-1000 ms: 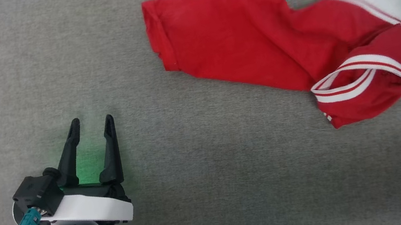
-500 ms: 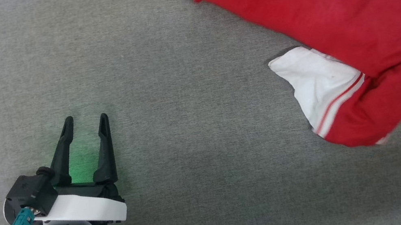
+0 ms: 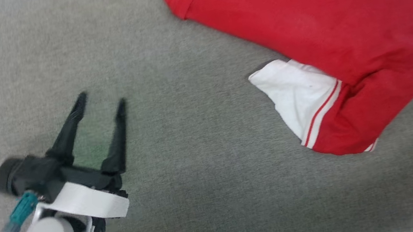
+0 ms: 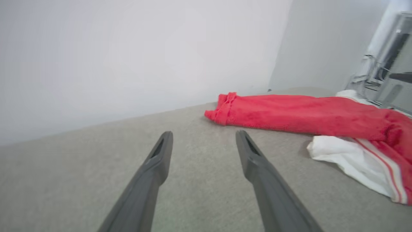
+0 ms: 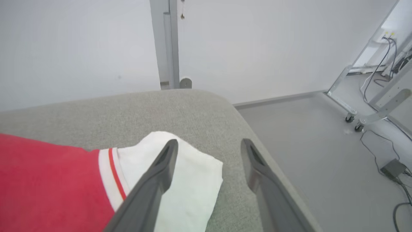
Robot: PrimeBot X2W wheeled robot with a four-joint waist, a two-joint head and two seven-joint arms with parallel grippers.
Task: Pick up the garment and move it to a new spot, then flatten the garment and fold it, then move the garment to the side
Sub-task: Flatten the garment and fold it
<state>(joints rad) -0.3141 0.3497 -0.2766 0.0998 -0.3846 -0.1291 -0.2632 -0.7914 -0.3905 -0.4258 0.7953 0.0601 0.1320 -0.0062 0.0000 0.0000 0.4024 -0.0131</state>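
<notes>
My left gripper point(image 3: 100, 99) is spread; rumpled soft red fabric shirt point(image 3: 322, 23) at two o'clock. Right gripper point(image 5: 209, 141) spread over its white sleeve point(image 5: 193, 180).

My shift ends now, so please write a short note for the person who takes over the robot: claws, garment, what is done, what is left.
Left claw: open, empty, above the grey surface, apart from the garment.
Right claw: open, grips nothing; one finger stands over a white sleeve.
Garment: lies on the surface, rumpled, the other white sleeve poking out from under the red body.
Done: it seems set down at a spot.
Left: flatten, fold, move aside.
</notes>
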